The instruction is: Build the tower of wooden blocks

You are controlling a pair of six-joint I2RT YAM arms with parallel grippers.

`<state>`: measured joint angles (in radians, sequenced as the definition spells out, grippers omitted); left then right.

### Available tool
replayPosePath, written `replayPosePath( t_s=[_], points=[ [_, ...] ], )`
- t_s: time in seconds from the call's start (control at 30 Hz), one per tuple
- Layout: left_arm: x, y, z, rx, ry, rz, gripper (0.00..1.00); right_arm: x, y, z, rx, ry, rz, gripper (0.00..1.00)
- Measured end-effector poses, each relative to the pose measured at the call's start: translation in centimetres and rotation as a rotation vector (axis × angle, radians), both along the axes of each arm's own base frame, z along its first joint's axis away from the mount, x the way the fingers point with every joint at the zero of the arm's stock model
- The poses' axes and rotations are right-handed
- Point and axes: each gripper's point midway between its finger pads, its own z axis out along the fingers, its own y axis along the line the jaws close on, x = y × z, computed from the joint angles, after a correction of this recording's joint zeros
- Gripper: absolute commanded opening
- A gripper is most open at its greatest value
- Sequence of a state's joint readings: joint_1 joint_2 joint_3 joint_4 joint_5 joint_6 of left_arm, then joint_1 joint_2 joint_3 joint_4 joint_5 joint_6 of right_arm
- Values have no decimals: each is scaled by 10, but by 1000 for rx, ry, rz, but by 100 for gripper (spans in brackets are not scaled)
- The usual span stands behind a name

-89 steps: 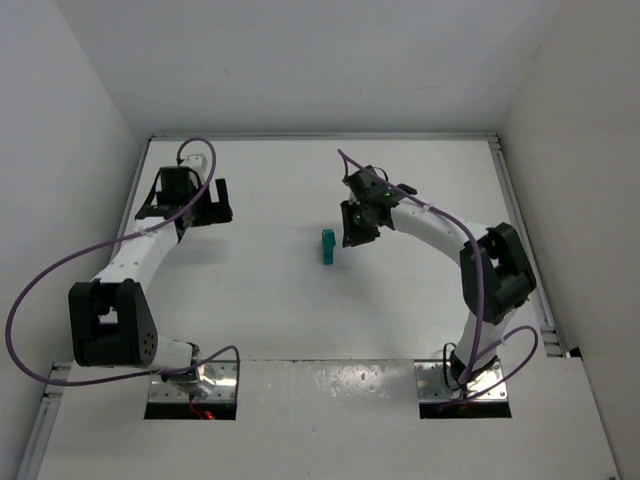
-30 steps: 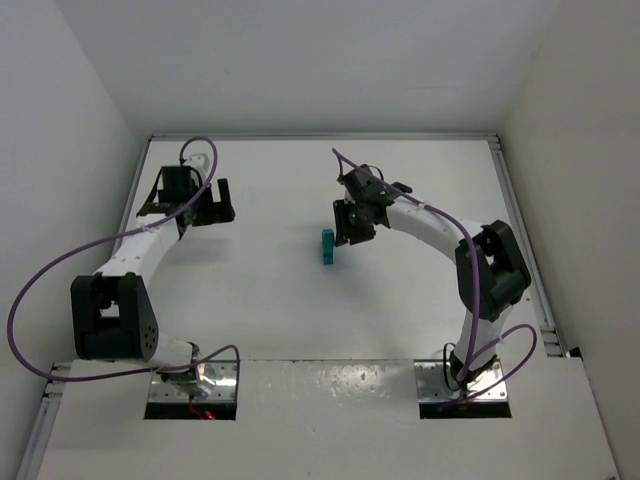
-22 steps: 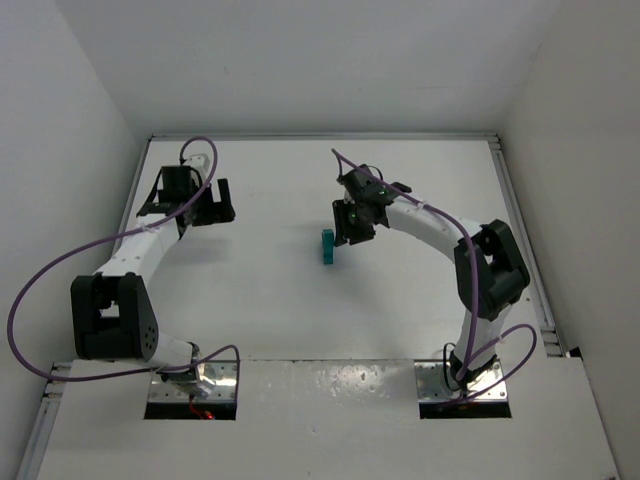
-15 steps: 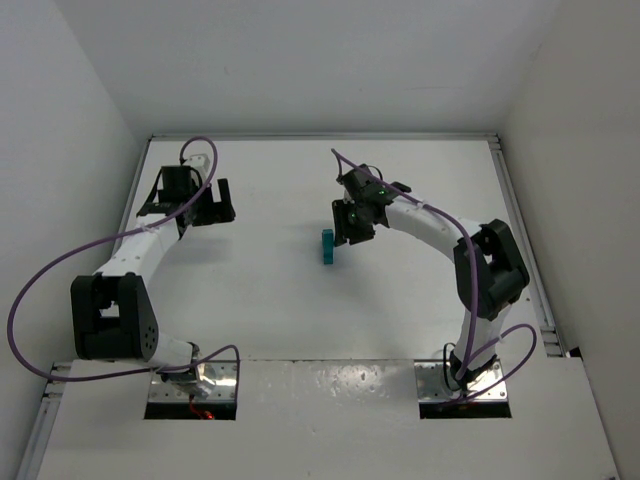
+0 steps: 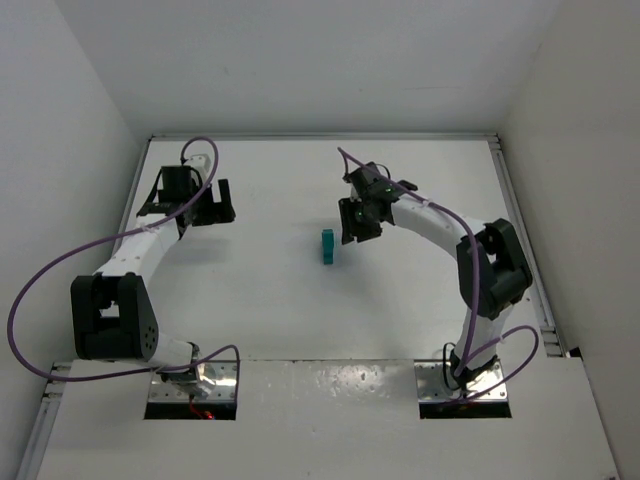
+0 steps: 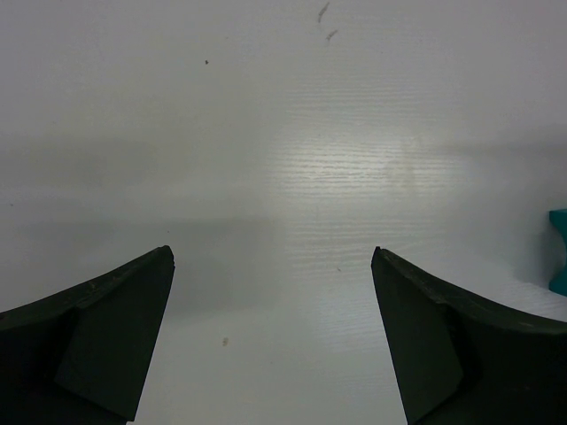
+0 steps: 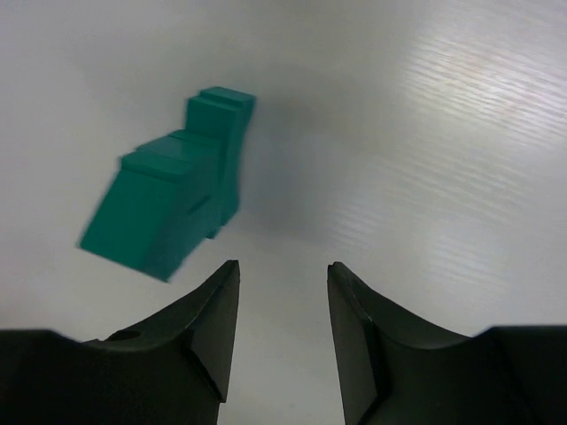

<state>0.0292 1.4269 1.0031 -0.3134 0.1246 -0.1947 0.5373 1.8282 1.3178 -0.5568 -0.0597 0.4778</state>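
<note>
- Top external: a white tabletop (image 5: 260,290) is lying between plain white walls (image 5: 60,120). A narrow teal-green tower (image 5: 327,246) of stacked wood blocks is standing upright near the middle of it. The right gripper (image 5: 350,222) is hovering just beside the tower, on its right. The left gripper (image 5: 222,203) is sitting well apart, towards the far left.
- Left wrist: the left gripper (image 6: 272,257) is spreading its jaws wide over bare tabletop and gripping nothing. A sliver of the tower (image 6: 559,252) is showing at the right edge.
- Right wrist: the right gripper (image 7: 282,297) is showing a narrow gap between its fingers, with nothing in it. The tower (image 7: 173,208), blurred, is standing up and left of the fingertips, seemingly clear of them.
</note>
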Motion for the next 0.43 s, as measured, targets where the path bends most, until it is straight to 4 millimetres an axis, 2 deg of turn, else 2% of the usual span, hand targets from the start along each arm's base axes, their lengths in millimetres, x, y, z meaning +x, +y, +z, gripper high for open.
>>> replayPosePath(
  t_s=[0.03,0.07,0.17,0.27,0.37,0.43],
  points=[
    [0,0,0,3,0,-3,100,2,-7,-1,-6,0,-4,49],
    [0,0,0,7,-1,-6,100,3,-16,-3,-13,1,-8,66],
    [0,1,0,18,-2,-15,100,8,-51,-7,-26,10,-28,86],
    [0,3,-1,32,-2,-13,100,13,-90,-7,-33,11,-37,98],
    [0,7,-1,48,-1,-1,100,15,-123,-3,-40,-14,-17,100],
    [0,10,-1,60,0,11,100,14,-136,-1,-49,-28,-3,100]
  ],
)
